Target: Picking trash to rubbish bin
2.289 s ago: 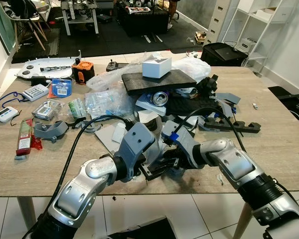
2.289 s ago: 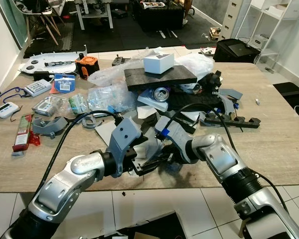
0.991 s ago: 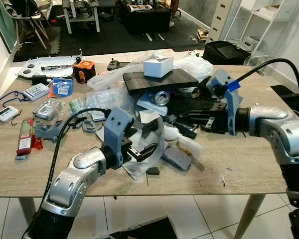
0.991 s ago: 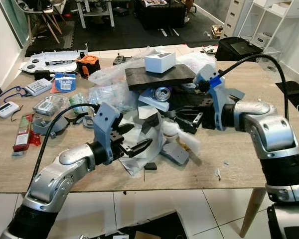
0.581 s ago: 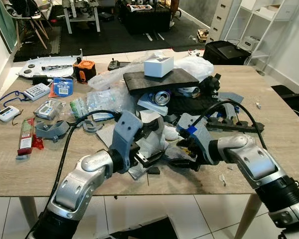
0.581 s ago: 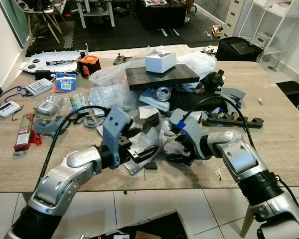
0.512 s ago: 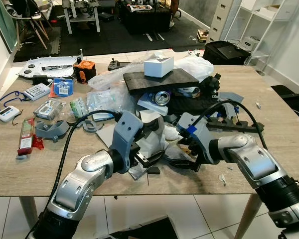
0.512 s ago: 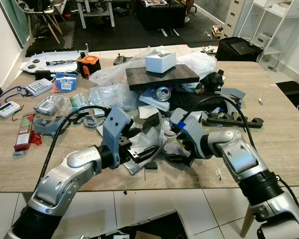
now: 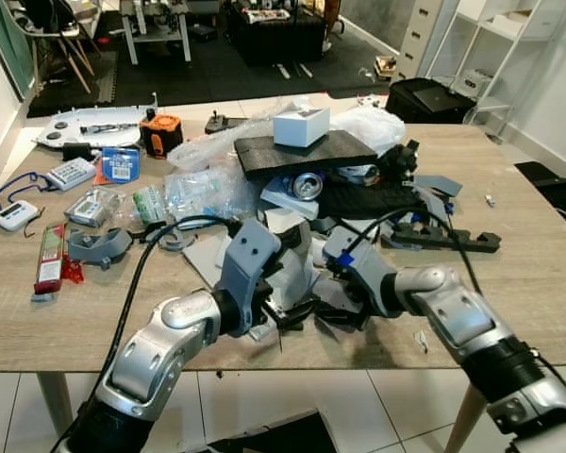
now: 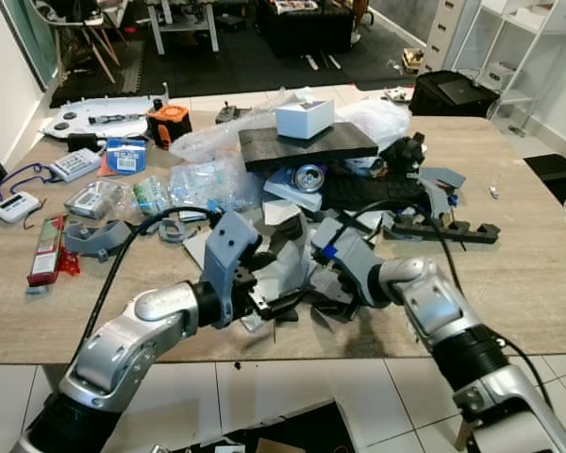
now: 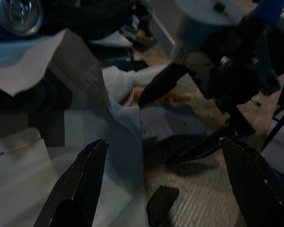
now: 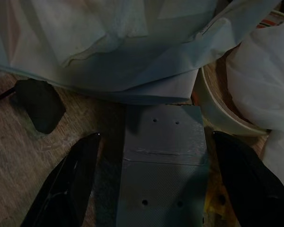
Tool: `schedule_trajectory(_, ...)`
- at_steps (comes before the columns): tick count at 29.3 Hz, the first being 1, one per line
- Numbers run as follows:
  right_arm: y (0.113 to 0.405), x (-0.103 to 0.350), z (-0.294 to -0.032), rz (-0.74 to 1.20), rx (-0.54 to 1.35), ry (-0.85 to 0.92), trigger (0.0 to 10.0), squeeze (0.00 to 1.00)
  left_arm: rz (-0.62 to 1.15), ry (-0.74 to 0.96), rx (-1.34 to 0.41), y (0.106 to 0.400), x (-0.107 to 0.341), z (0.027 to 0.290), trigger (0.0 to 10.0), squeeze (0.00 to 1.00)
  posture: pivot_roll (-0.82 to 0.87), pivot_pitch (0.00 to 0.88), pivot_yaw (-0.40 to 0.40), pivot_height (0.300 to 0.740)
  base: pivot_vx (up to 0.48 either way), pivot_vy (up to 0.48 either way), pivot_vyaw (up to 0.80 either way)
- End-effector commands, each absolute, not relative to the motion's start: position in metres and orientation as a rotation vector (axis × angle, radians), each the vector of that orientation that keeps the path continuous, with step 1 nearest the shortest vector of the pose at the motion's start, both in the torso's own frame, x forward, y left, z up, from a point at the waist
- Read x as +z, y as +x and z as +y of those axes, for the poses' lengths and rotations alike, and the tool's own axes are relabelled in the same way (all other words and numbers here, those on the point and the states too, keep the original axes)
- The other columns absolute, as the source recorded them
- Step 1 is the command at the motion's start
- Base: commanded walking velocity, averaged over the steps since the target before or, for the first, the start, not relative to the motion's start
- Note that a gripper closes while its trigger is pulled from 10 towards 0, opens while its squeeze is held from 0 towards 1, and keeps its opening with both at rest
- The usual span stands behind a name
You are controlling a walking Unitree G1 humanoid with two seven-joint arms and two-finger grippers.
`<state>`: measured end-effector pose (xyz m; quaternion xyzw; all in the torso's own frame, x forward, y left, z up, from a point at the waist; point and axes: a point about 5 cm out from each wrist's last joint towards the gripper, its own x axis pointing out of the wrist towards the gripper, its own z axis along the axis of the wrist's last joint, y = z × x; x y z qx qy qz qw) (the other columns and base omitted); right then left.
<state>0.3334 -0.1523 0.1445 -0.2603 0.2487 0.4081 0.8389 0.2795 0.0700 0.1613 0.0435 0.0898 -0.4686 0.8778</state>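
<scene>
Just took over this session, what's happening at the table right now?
Both grippers are down in the trash pile at the near edge of the wooden table. The right gripper is open, its fingers straddling a flat grey plastic piece beside crumpled white paper. The left gripper is open too, facing it across the same paper. Nothing is gripped yet.

A wooden table [image 9: 538, 283] stands on a white tiled floor [image 9: 264, 406]. Beyond it, dark mats [image 9: 151, 75] cover the far floor, where a white workbench [image 9: 156, 24] and chairs [image 9: 52, 42] stand at far left. White drawers [image 9: 417, 38] and open shelves [image 9: 491, 47] line the far right wall.
</scene>
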Motion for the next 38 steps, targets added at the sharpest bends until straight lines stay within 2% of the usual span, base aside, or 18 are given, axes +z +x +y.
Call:
schedule_trajectory(1,0.33,0.137,-0.151,0.573,0.885,-0.568,10.0,0.0,0.207,0.097,-0.982,0.28,0.159,0.068,10.0,0.0,0.2,0.058,0.025,0.74,0.0,0.0,0.0)
schedule_trajectory(7,0.329,0.134,-0.151,0.582,0.906,-0.563,10.0,0.0,0.16,0.063,-0.983,0.281,0.167,0.067,10.0,0.0,0.2,0.054,0.024,0.74,0.0,0.0,0.0)
schedule_trajectory(8,0.329,0.134,-0.151,0.584,0.907,-0.556,9.1,0.0,0.136,0.04,-0.982,0.282,0.171,0.067,10.0,0.0,0.2,0.054,0.024,0.74,0.0,0.0,0.0)
schedule_trajectory(9,0.329,0.133,-0.152,0.586,0.908,-0.552,9.1,0.0,0.121,0.024,-0.982,0.282,0.173,0.066,10.0,0.0,0.2,0.054,0.024,0.74,0.0,0.0,0.0)
schedule_trajectory(10,0.329,0.133,-0.152,0.588,0.907,-0.551,3.3,0.0,0.106,-0.001,-0.989,0.282,0.176,0.066,10.0,0.0,0.2,0.054,0.024,0.74,0.0,0.0,0.0)
schedule_trajectory(12,0.329,0.133,-0.153,0.59,0.906,-0.551,3.3,0.0,0.097,-0.016,-0.994,0.281,0.178,0.066,10.0,0.0,0.2,0.054,0.024,0.74,0.0,0.0,0.0)
schedule_trajectory(13,0.329,0.132,-0.153,0.594,0.907,-0.548,0.0,0.0,0.094,-0.026,-1.002,0.281,0.18,0.065,10.0,0.0,0.2,0.054,0.024,0.74,0.0,0.0,0.0)
schedule_trajectory(28,0.329,0.135,-0.159,0.618,0.895,-0.502,0.0,0.0,0.099,-0.033,-1.024,0.279,0.18,0.064,10.0,0.0,0.2,0.043,0.026,0.74,0.0,0.0,0.0)
schedule_trajectory(31,0.327,0.173,-0.162,0.476,1.004,-0.366,0.0,0.0,0.092,-0.04,-1.031,0.278,0.183,0.066,10.0,0.0,0.2,0.036,0.028,0.74,0.0,0.0,0.0)
schedule_trajectory(33,0.324,0.183,-0.164,0.429,1.055,-0.343,0.0,0.0,0.09,-0.044,-1.036,0.277,0.184,0.067,10.0,0.0,0.2,0.036,0.028,0.74,0.0,0.0,0.0)
schedule_trajectory(35,0.304,0.216,-0.172,0.337,1.217,-0.297,0.0,0.0,0.083,-0.05,-1.058,0.27,0.186,0.072,10.0,0.0,0.19,0.032,0.035,0.74,0.0,0.0,0.0)
schedule_trajectory(38,0.297,0.229,-0.176,0.303,1.249,-0.289,0.0,0.0,0.079,-0.064,-1.063,0.267,0.187,0.076,10.0,0.0,0.18,0.027,0.04,0.74,0.0,0.0,0.0)
